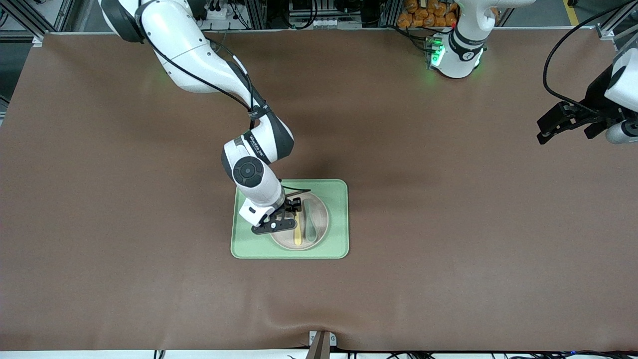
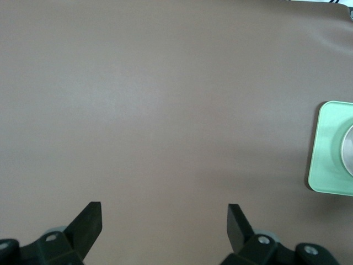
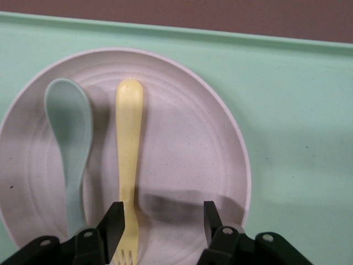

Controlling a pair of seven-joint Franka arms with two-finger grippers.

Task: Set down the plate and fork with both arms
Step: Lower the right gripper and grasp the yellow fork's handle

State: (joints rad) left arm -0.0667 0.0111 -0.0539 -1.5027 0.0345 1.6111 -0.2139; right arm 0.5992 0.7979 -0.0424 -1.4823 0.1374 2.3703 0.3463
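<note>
The beige-pink plate point(image 1: 320, 219) lies on the light-green tray point(image 1: 339, 199). The pale-yellow fork point(image 1: 298, 234) and a teal spoon point(image 1: 310, 227) lie side by side on the plate. My right gripper point(image 1: 286, 212) is open just above the plate. In the right wrist view the fork point(image 3: 129, 149) lies next to one of its fingers point(image 3: 114, 223) and the plate point(image 3: 187, 149) fills the gap of the gripper point(image 3: 163, 223). My left gripper point(image 1: 565, 122) is open and empty, waiting over bare table at the left arm's end; it also shows in the left wrist view point(image 2: 164, 221).
The brown table mat point(image 1: 448, 224) lies all round the tray. In the left wrist view a corner of the tray point(image 2: 331, 149) shows at the picture's edge. The left arm's green-lit base point(image 1: 456, 52) stands at the table's back edge.
</note>
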